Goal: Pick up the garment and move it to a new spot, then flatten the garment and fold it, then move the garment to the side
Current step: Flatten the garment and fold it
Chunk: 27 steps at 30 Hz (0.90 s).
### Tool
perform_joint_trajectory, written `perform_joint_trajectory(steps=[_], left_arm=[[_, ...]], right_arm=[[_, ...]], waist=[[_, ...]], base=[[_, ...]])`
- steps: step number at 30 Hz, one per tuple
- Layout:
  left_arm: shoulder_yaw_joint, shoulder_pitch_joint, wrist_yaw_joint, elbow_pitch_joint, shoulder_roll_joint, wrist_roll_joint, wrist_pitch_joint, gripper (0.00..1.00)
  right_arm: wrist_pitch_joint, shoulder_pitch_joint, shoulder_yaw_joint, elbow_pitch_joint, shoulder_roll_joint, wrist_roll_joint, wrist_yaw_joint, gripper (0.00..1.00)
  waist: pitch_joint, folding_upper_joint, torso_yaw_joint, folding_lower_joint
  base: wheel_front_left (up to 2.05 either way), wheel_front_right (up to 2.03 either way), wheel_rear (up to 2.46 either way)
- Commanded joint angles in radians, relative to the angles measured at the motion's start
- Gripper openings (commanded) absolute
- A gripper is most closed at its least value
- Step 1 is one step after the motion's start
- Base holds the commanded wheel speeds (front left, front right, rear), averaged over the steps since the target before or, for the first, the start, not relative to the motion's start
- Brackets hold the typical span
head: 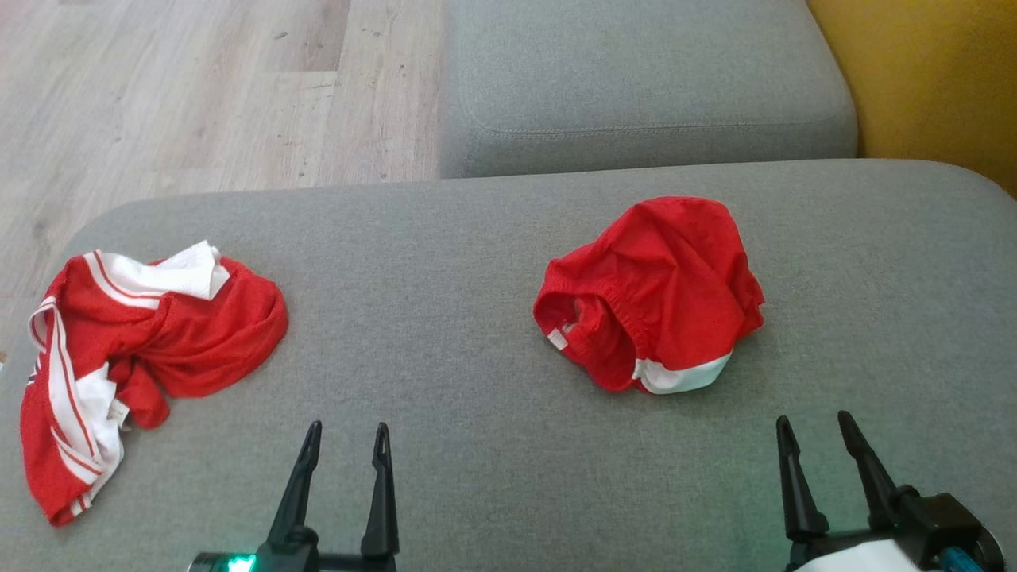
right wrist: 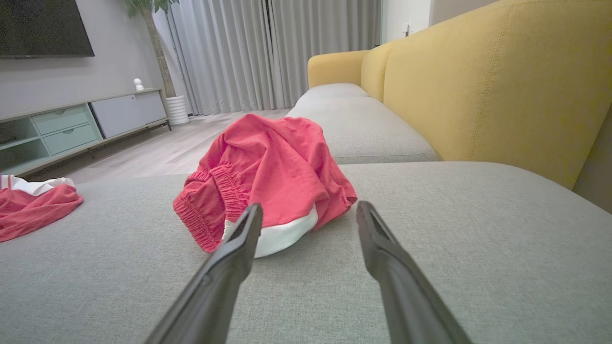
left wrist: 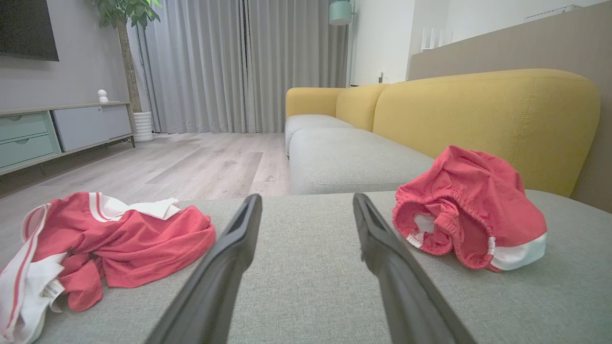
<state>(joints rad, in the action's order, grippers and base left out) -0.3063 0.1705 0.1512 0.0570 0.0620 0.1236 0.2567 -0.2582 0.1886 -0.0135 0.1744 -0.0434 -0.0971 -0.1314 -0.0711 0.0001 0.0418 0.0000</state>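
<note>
Two crumpled garments lie on a wide grey seat cushion [head: 477,334], well apart from each other, and the pictures do not settle which of them is the one to be moved. In the head view, red shorts [head: 659,286] sit in a heap at about 1 o'clock from the cushion's middle. Their gathered elastic waistband gapes toward 7 o'clock and a white hem band lies at the near edge. A small white tag [head: 558,339] is sewn at the waistband; nothing on it can be read. A red mesh jersey [head: 183,334] with white striped trim sprawls at 9 o'clock, reaching the cushion's left edge. The left wrist view shows a white label [left wrist: 51,289] on it with dark print too small to make out. The left gripper [head: 349,427] hangs at 6 o'clock over bare fabric between the two garments, its dark fingers spread apart and holding nothing. The right gripper [head: 813,419] is at 5 o'clock, fingers likewise parted and empty. The shorts lie at roughly 11 o'clock from it, close ahead but not touched. In the right wrist view the white hem shows just past the left fingertip. Beyond, at 12 o'clock, a second grey cushion [head: 636,79] adjoins a yellow backrest [head: 929,79], with pale wood floor [head: 199,95] at 11 o'clock.
</note>
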Motion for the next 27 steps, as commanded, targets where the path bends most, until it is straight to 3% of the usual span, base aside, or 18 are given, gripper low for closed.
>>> perform_joint_trajectory(steps=[1, 27], left_arm=[[0.036, -0.032, 0.007, -0.032, -0.012, -0.001, 0.005, 1.00], [0.030, -0.020, 0.023, -0.037, -0.012, 0.020, 0.005, 1.00]], right_arm=[[-0.004, -0.040, -0.027, -0.027, -0.007, -0.007, 0.001, 1.00], [-0.004, -0.050, -0.044, -0.032, -0.007, -0.004, 0.001, 1.00]], waist=[[0.000, -0.0001, -0.001, 0.0000], [0.016, -0.0001, 0.032, 0.0000]], base=[[0.00, 0.00, 0.00], [0.00, 0.00, 0.00]])
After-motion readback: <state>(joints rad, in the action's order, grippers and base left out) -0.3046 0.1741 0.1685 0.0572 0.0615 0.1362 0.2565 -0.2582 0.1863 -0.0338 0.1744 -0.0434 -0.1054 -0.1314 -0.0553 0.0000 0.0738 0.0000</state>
